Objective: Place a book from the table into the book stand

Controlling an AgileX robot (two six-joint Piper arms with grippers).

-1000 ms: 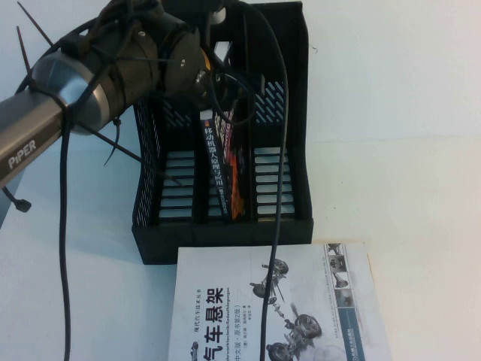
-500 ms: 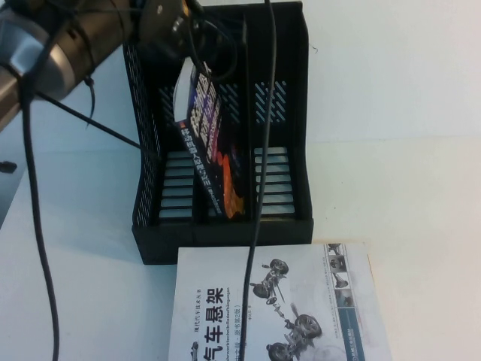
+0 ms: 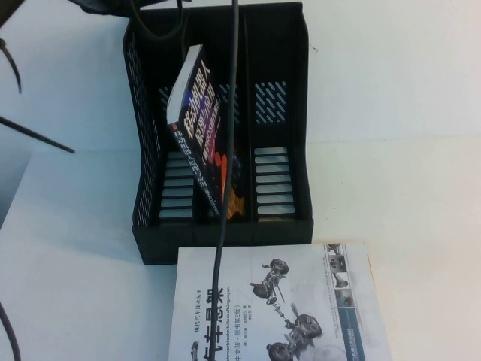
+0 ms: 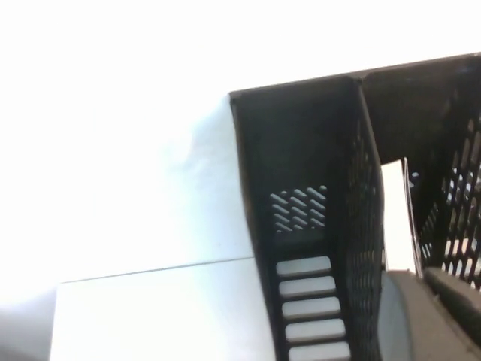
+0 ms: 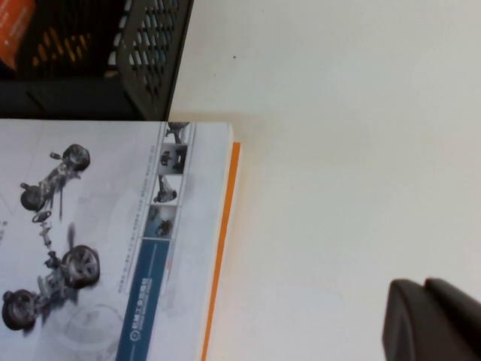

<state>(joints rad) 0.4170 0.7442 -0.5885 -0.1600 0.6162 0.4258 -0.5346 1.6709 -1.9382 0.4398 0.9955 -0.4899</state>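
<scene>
Three slots make up the black book stand (image 3: 218, 128) on the white table (image 3: 391, 113). Its middle slot holds the book (image 3: 201, 128), which tilts leftward, bottom edge on the slotted base. Touching the stand's front lies a white car book (image 3: 278, 308). Only a dark sliver of the left gripper (image 4: 443, 316) and right gripper (image 5: 436, 320) shows; both are closed.
</scene>
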